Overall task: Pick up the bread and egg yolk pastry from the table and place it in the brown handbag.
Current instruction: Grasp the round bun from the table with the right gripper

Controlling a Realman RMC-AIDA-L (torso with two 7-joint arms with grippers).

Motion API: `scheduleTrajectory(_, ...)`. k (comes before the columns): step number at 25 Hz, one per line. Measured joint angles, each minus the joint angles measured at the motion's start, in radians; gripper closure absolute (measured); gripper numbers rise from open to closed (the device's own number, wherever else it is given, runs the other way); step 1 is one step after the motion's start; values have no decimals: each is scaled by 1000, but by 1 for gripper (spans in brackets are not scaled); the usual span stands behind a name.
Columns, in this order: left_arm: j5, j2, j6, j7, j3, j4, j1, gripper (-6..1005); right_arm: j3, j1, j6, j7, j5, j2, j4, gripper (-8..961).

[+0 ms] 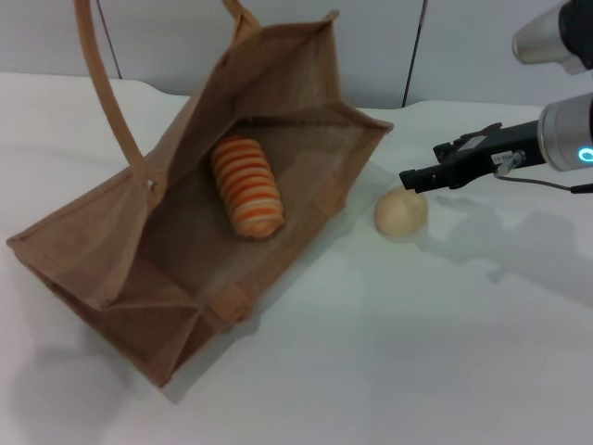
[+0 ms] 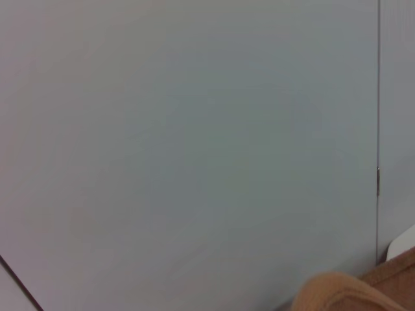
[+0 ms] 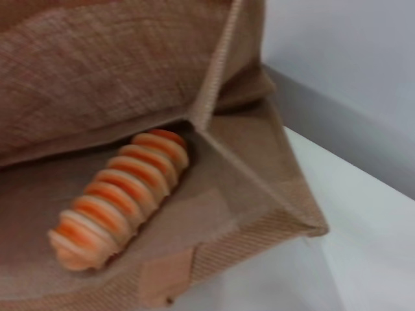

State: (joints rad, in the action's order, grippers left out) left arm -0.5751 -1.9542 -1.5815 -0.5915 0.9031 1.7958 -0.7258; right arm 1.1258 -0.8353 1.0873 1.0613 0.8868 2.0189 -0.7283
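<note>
The brown handbag (image 1: 111, 269) lies on its side on the white table with its mouth open toward me. The bread (image 1: 247, 188), striped orange and cream, lies inside it on the lower wall; it also shows in the right wrist view (image 3: 117, 201) inside the handbag (image 3: 117, 71). The egg yolk pastry (image 1: 400, 212), a pale round ball, sits on the table just right of the bag's mouth. My right gripper (image 1: 414, 176) hovers open and empty just above and to the right of the pastry. My left gripper is out of view.
One long bag handle (image 1: 107, 93) rises out of the top of the head view; a piece of tan handle (image 2: 337, 295) shows in the left wrist view against a grey wall. The white table (image 1: 417, 352) stretches in front and to the right.
</note>
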Motion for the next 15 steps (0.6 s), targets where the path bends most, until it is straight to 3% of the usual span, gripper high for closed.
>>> scheduleTrajectory(15,12,0,1,1,8,0,-15,880,53,-100,-130,-5,-28,4,210,94)
